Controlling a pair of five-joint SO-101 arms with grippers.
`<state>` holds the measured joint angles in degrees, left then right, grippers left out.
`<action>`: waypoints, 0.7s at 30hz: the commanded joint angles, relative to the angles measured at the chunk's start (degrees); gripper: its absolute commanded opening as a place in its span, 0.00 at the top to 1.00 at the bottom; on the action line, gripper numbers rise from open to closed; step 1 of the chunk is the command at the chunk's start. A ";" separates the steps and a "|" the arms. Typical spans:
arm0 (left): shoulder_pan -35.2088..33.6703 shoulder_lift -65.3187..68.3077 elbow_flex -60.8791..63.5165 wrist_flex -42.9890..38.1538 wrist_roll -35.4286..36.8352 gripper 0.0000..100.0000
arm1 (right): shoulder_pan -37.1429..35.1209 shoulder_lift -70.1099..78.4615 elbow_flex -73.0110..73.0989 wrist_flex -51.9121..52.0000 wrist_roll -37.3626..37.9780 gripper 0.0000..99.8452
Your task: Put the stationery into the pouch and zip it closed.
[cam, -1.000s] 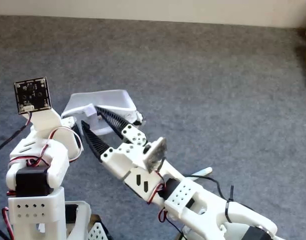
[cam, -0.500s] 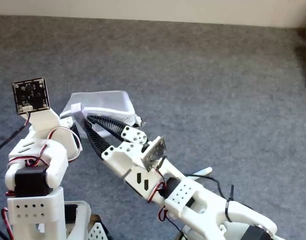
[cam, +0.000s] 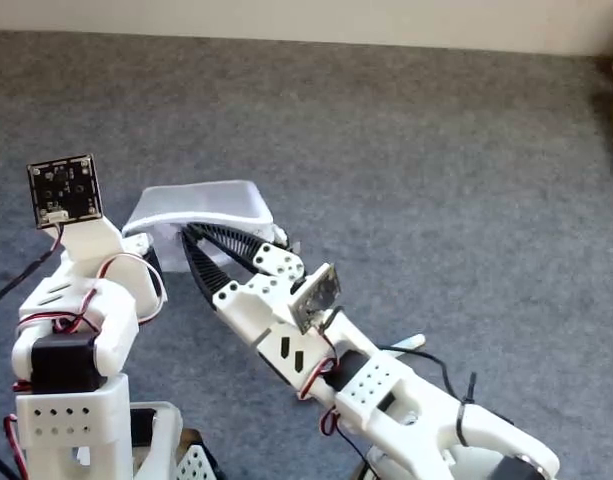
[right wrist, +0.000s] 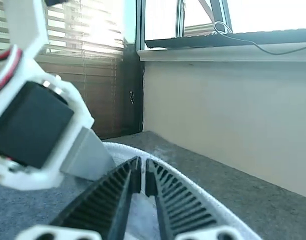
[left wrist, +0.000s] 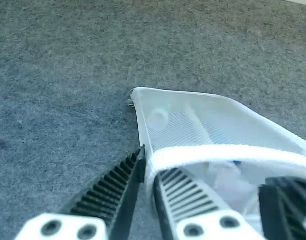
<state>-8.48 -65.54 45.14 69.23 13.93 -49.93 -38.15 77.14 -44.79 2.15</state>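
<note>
At the left, the left gripper [left wrist: 147, 172] is clamping its fingers on the rim at the left end of the pouch [cam: 211, 200]. The pouch is lying on the grey carpet with its long axis going left to right, and some stationery [left wrist: 205, 132] is showing through the mesh. From the near right, the right gripper [cam: 189, 238] is reaching over the near rim, fingers almost together; what they are pinching is not clear. The zip run is probably lying to its right.
</note>
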 commanded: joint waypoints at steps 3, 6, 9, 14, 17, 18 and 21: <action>-0.92 -0.40 -2.15 0.18 -0.35 0.99 | 0.66 -13.49 -2.07 15.16 0.70 1.00; -0.92 -0.40 -2.15 0.18 -0.35 0.99 | -0.66 -19.91 -1.89 23.16 0.70 1.00; -0.92 -0.40 -2.15 0.18 -0.35 0.99 | -4.00 -24.84 -1.80 30.90 0.70 1.00; -0.92 -0.40 -2.15 0.18 -0.35 0.99 | -4.79 -22.99 -2.42 38.02 0.62 1.00; -0.92 -0.40 -2.15 0.18 -0.35 0.99 | -4.53 -16.75 -6.02 37.58 0.62 1.00; -0.92 -0.40 -2.15 0.18 -0.35 0.99 | -4.18 -14.11 -7.87 37.67 0.62 1.00; -0.92 -0.40 -2.15 0.26 -0.35 0.99 | -0.92 -6.37 -13.76 37.85 -2.90 1.00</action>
<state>-8.48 -65.54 45.14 69.23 13.93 -53.45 -51.16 71.25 -7.43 2.07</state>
